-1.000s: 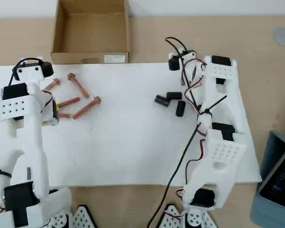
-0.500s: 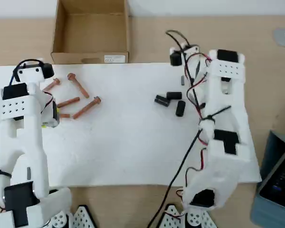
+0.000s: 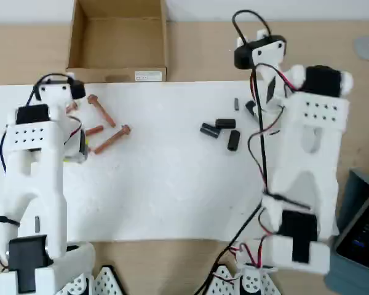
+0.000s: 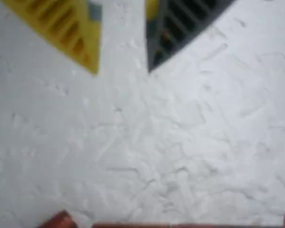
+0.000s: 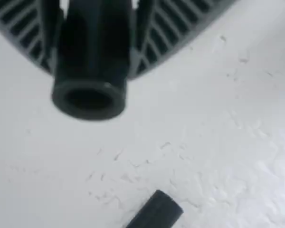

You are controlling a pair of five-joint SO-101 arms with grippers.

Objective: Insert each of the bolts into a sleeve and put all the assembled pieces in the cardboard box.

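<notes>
My right fingers point(image 5: 180, 28) have lifted, holding a black cylindrical sleeve point(image 5: 89, 80); next my parted left fingers point(image 4: 61, 28) must grip a copper-coloured bolt point(image 3: 111, 140).

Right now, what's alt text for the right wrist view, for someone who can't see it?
The right gripper grips a black sleeve, hollow end toward the camera, over the white mat. A second black sleeve lies on the mat farther off.

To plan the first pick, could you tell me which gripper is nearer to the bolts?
Left. The left gripper hovers right beside the bolts; the right gripper, holding a sleeve, is across the white mat.
</notes>
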